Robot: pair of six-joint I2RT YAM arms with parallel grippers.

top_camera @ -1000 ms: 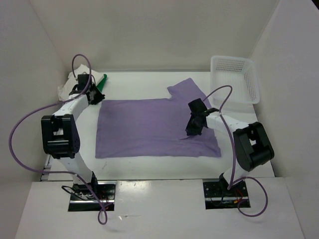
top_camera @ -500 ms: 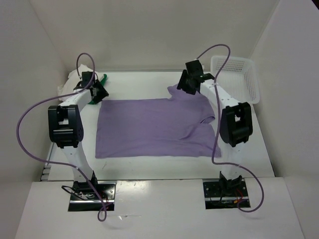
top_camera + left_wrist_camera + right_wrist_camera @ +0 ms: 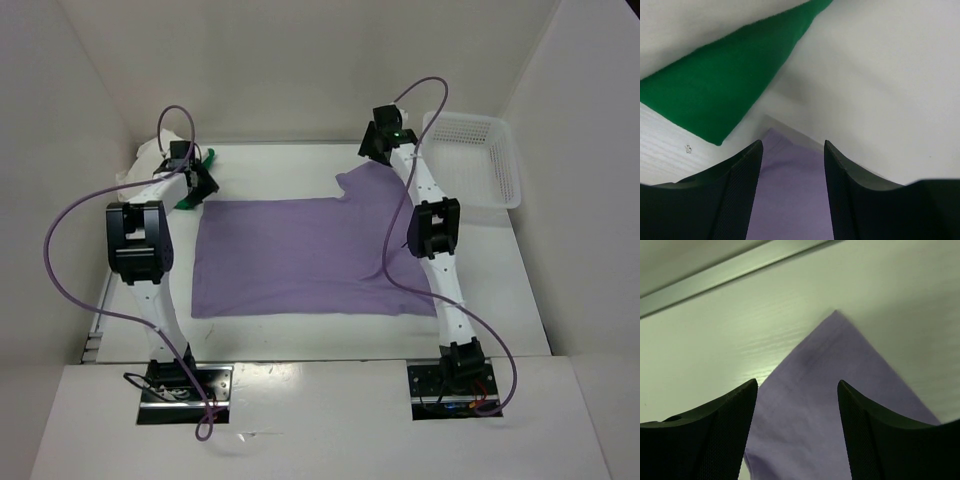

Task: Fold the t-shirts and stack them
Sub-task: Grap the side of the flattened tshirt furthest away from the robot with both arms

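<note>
A light purple t-shirt (image 3: 290, 255) lies spread flat in the middle of the table. Its back right sleeve (image 3: 840, 375) points at the rear wall. My right gripper (image 3: 378, 152) hovers over that sleeve's tip, jaws open and empty, cloth showing between them (image 3: 797, 387). My left gripper (image 3: 196, 183) hangs open above the shirt's back left corner (image 3: 790, 195), its gap (image 3: 792, 150) holding nothing. Just beyond it lies the bright green t-shirt (image 3: 725, 85), a strip (image 3: 207, 158) of it showing from above. The white-cream t-shirt (image 3: 138, 168) is bunched at the back left.
A white plastic lattice basket (image 3: 472, 150) stands at the back right corner. White walls close in the table on three sides. Purple cables loop above both arms. The right arm stretches over the shirt's right edge.
My right gripper let go near the shirt's right side, swung back to the rear sleeve and opened wide. My left gripper opened wider and edged toward the back.
</note>
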